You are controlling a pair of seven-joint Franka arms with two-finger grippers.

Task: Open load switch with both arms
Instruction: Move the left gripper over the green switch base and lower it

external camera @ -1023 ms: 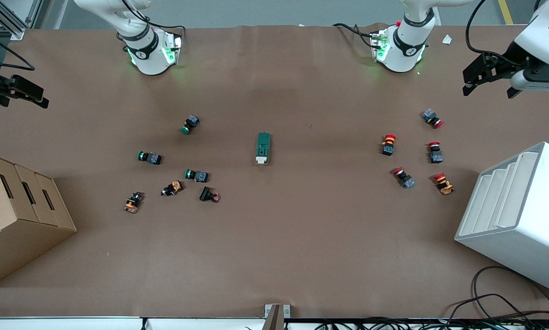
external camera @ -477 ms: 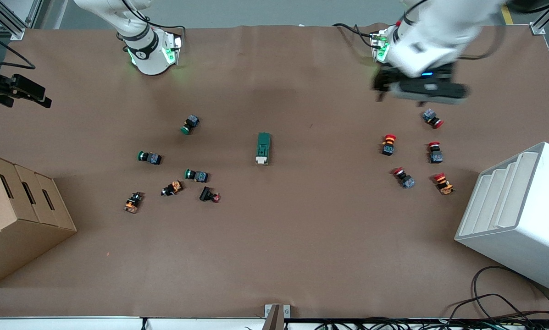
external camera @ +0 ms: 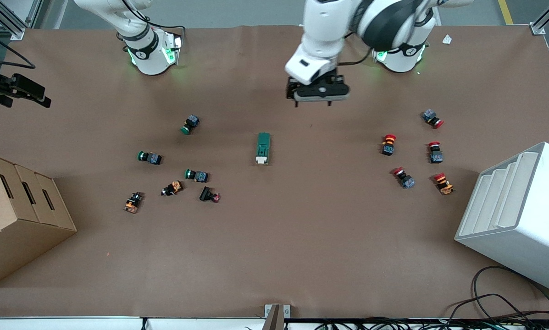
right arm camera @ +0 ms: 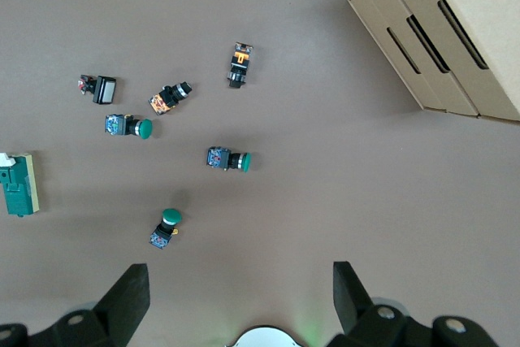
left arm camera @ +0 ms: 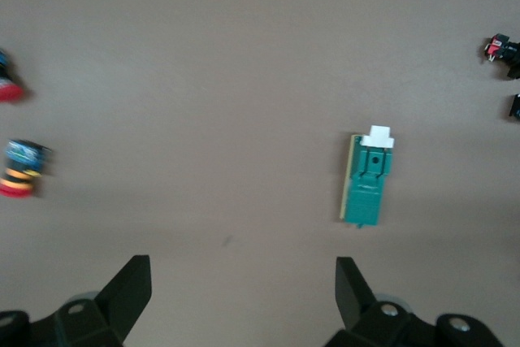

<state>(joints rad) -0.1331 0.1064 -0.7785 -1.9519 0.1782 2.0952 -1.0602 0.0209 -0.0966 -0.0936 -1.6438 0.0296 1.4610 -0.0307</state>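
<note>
The load switch (external camera: 263, 148), a dark-green block with a white toggle at the end nearer the front camera, lies flat mid-table. My left gripper (external camera: 313, 102) hangs open and empty over bare table between the left arm's base (external camera: 399, 55) and the switch. In the left wrist view the load switch (left arm camera: 366, 180) lies off to one side of the open left gripper (left arm camera: 242, 275), not between the fingers. My right gripper (external camera: 24, 97) waits open and empty over the table's edge at the right arm's end. The right wrist view shows the open right gripper (right arm camera: 241, 280) and the load switch (right arm camera: 18, 184) at the frame's edge.
Several green and black push buttons (external camera: 195, 175) lie toward the right arm's end, and several red ones (external camera: 389, 143) toward the left arm's end. A cardboard box (external camera: 17, 215) stands at the right arm's end. A white stepped rack (external camera: 517, 215) stands at the left arm's end.
The left arm has swung in from the left arm's end of the table, and its gripper is now over the middle, near the load switch. The right gripper has stayed put.
</note>
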